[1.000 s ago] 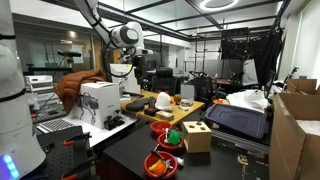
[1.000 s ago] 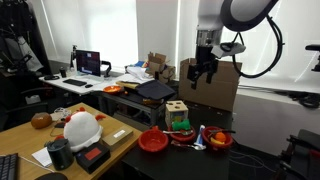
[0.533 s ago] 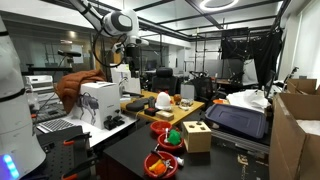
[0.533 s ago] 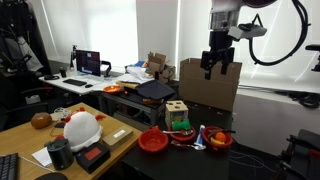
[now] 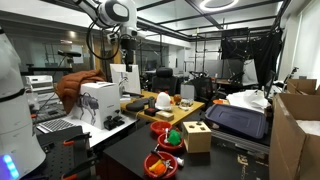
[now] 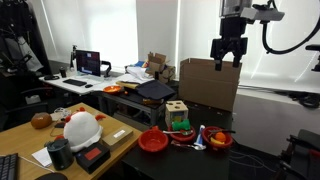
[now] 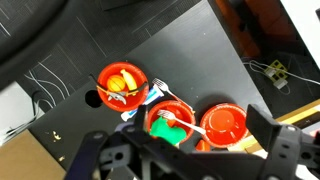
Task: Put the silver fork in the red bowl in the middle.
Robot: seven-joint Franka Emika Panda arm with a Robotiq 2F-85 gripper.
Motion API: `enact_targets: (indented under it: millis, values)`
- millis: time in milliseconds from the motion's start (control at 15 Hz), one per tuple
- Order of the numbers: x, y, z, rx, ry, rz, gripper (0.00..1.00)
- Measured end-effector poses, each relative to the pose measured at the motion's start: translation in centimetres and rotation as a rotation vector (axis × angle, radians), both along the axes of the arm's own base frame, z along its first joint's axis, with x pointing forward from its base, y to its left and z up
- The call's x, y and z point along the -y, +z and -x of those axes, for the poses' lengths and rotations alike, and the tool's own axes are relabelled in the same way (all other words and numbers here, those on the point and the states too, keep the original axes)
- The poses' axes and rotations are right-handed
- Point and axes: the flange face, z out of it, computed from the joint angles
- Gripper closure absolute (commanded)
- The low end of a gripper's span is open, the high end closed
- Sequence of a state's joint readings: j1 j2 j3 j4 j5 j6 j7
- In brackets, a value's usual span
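Black fingers [image 7: 97, 152] of the gripper [image 7: 190, 148] stand spread wide along the bottom edge of the wrist view, with nothing held between them. In an exterior view the gripper [image 6: 226, 58] hangs high over the table, jaws apart and empty.

Far beneath the fingers, on the dark table [image 7: 200, 45], three red bowls lie in a row, touching or nearly so. The middle red bowl [image 7: 172, 108] sits almost straight under the gap between the fingers. The silver fork [image 7: 182, 124] lies inside it next to a green piece [image 7: 160, 129]. It slants toward the finger on the picture's right, and its end reaches the rim by the neighbouring bowl.

That neighbour, the empty red bowl [image 7: 222, 122], lies below the right-hand finger. The third red bowl [image 7: 122, 85], toward the left-hand finger and a little farther out, holds yellow pieces.

Farther off, in an exterior view, a wooden box [image 6: 177, 112] with coloured shapes stands just behind the bowls. A cardboard box [image 6: 203, 85] stands beyond it, below the gripper's height.
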State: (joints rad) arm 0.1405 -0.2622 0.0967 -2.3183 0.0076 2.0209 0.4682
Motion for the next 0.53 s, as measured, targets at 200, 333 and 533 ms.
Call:
enact_targets:
  millis: [200,333,533]
  values:
    - [0.7,0.3,0.6,-0.042,0.001,-0.015,0.0]
    - [1.2,0.3,0.9,-0.07,0.0,-0.014,0.0]
    - [2.0,0.2,1.3,-0.116,-0.004,-0.006,0.0]
